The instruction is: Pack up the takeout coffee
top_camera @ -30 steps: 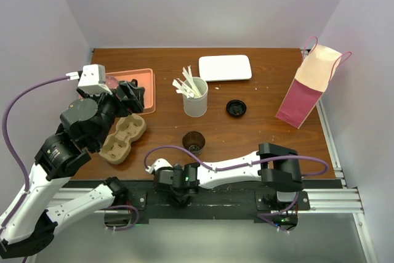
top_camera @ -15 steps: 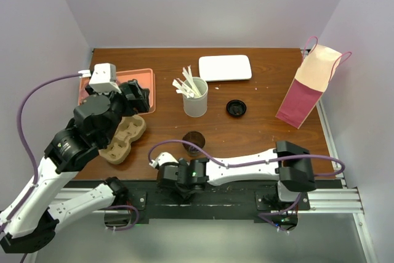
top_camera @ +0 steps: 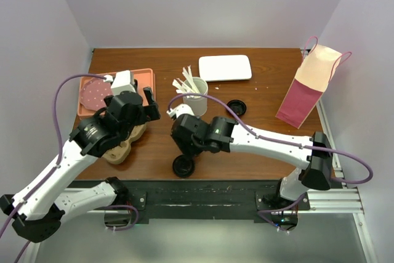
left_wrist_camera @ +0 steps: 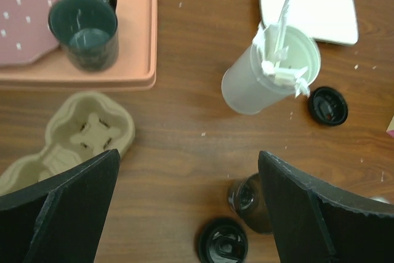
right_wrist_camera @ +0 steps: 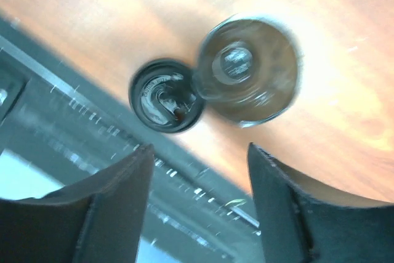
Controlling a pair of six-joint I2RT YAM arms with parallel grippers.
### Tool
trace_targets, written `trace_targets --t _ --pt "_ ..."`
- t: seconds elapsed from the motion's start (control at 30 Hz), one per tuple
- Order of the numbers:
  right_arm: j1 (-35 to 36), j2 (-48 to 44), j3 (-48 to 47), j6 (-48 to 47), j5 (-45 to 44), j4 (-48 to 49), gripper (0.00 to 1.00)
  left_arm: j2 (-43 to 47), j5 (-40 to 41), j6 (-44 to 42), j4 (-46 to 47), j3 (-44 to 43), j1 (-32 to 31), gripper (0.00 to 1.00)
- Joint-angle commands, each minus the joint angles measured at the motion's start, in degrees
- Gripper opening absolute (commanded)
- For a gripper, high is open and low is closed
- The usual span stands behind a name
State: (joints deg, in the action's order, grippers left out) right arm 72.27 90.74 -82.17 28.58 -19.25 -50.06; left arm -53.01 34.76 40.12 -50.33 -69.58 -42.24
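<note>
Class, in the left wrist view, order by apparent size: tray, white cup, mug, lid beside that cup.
Largest to smallest:
1. tray
2. white cup
3. mug
4. lid
The tall cup rises toward the camera, so its lead over the mug is unsure.

Motion blur in the right wrist view obscures the takeout coffee (right_wrist_camera: 246, 72) and lid (right_wrist_camera: 166, 95); the right arm (top_camera: 203, 132) hides that cup from the top view.

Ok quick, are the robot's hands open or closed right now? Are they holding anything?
Left gripper: open, holding nothing.
Right gripper: open, holding nothing; the dark cup is just ahead of its fingers, not gripped.
</note>
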Motion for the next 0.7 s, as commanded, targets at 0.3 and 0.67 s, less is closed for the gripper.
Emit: trace_targets --t 0.3,0.67 --pt "-4.51 -2.58 1.74 -2.48 3.33 4.44 0.63 1.77 2.58 14.13 -7.77 2.97 2.86 0.96" --pt "5.86 8.22 -3.34 -9.40 3.77 9.63 0.66 8.88 11.11 -3.72 3.82 -9.87 2.86 0.98"
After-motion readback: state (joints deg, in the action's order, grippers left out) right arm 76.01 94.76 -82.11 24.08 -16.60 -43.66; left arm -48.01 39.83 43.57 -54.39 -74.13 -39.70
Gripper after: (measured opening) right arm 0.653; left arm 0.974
